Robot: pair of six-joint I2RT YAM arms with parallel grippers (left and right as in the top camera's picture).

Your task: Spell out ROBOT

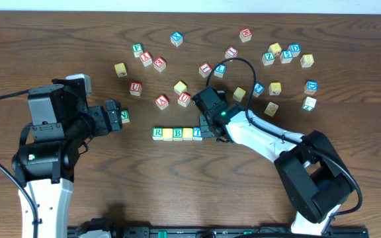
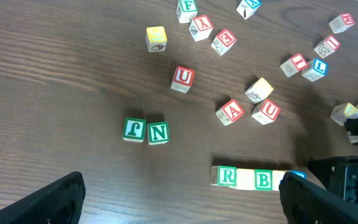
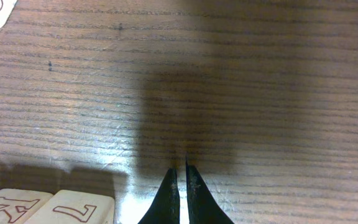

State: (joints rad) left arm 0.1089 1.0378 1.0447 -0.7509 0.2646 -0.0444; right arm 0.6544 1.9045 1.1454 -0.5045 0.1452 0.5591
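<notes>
Block row (image 1: 177, 134) lies on the tabletop (image 1: 177, 192), five long: R, pale, B, pale, T; O faces unverified. Right end effector (image 3: 182, 183) fingers together, empty, beside row. Left end effector (image 2: 182, 193) spread, empty

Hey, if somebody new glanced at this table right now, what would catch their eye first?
The short row of blocks at the middle of the table, with a green R first and a green B third, draws the eye first. The right gripper sits at the row's right end, its fingers shut on nothing. Beyond it, loose letter blocks lie scattered across the far half.
</notes>
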